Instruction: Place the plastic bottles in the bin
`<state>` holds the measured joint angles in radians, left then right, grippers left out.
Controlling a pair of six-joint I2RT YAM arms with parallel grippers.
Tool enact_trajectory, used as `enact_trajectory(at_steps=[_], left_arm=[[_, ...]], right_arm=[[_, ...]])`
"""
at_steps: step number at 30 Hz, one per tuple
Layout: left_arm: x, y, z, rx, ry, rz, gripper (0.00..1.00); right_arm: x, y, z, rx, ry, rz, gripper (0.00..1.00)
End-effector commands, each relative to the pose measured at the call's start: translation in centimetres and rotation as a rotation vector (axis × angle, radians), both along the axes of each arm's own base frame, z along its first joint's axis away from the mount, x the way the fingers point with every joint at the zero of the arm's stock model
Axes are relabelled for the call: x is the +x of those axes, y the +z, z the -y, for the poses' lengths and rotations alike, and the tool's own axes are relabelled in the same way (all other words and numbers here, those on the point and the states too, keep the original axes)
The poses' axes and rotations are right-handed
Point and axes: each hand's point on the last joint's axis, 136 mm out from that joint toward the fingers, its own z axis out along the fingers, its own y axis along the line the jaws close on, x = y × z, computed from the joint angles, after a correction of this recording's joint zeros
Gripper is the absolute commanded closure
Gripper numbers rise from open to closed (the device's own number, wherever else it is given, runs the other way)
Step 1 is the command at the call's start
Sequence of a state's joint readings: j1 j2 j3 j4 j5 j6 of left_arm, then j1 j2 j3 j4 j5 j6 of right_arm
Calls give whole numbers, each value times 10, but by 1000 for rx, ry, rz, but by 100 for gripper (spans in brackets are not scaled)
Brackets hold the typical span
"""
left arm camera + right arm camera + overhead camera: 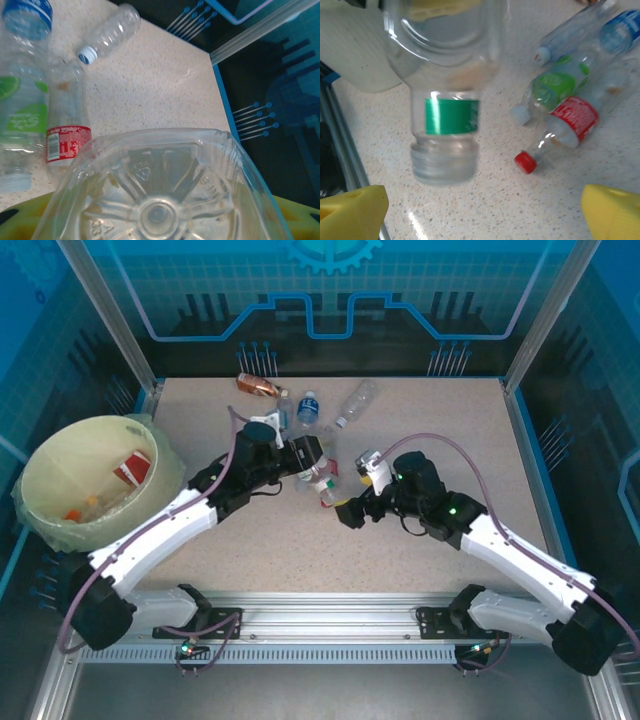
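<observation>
Left pincer (160, 222) grips a clear green-banded bottle (447, 115) at its base end, mid-surface (485, 200). Right pincer (480, 215) stands wide open, facing it. Other bottles (565, 115) lie beside; bin (70, 465) well apart.

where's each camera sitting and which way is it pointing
Top external: above and behind the bases, looking down on the speckled table and round pale yellow-green bin; both arms show.
Left wrist: on the left gripper, facing the far right corner; its yellow fingers hold a clear plastic bottle, base showing.
Right wrist: on the right gripper, facing left over the table; its yellow fingertips stand apart.
Shared: both wrist views see that bottle and the red-labelled bottle lying beyond.
</observation>
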<state>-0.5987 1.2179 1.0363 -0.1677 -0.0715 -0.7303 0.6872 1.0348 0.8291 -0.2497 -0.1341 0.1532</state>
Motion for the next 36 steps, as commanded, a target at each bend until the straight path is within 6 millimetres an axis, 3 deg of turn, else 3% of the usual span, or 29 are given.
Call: enact_trajectory(at_steps=[1,8,13,20,27,31,36], left_arm=[[-6,11,-31,77,76,47,50],[-26,57,-81,149,165,135,49],[-49,110,-112,132,206,259,48],[-69,167,-153,265,310,386,48],[-80,209,-239,524,705,451,46],[-86,215,-277,569,851,438,48],[-85,195,-309,561,934,355,48]], right_arm=[[13,7,19,-5,-134,80,0],[27,32,63,53,-372,205,0],[28,34,84,80,-453,227,0],[29,30,91,97,-478,200,0],[32,33,90,97,-475,196,0],[32,36,87,90,-460,186,0],[32,37,87,94,-458,183,0]])
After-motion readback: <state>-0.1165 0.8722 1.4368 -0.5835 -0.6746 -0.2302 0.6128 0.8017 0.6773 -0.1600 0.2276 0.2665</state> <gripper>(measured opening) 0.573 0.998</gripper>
